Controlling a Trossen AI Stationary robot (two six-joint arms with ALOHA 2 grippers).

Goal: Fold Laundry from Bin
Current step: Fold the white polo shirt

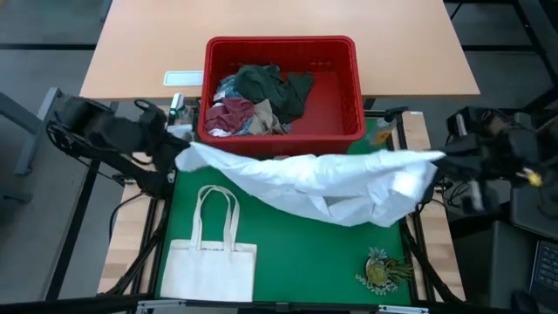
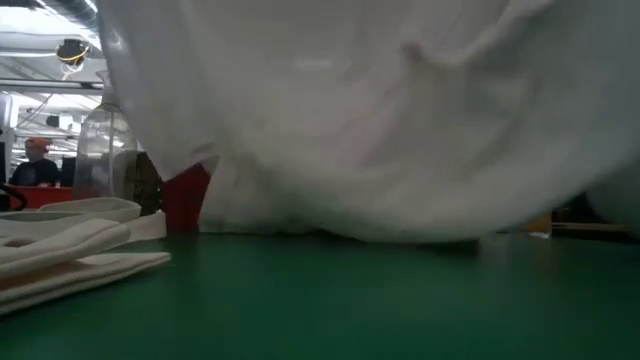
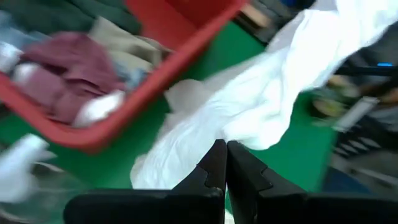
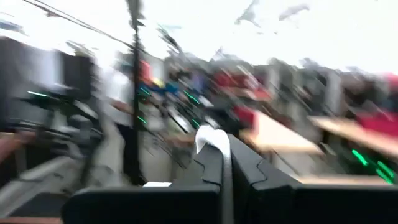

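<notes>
The left end effector (image 1: 179,157) and the right end effector (image 1: 446,159) are each closed on one end of a white garment (image 1: 323,183), stretching it above the green table (image 1: 296,262), probably to spread it for folding; other laundry (image 1: 257,103) waits in the red bin (image 1: 349,96).

Both arms are built of dark, near-black segments with rounded joint housings. The left arm (image 1: 113,135) carries loose black cables looped along its links. The right arm (image 1: 497,148) shows a bulky dark wrist block with a small yellow mark near its outer end. Each gripper, left gripper (image 3: 225,163) and right gripper (image 4: 225,155), has two flat black fingers with stepped, notched inner edges, mounted on a wide black crossbar.
</notes>
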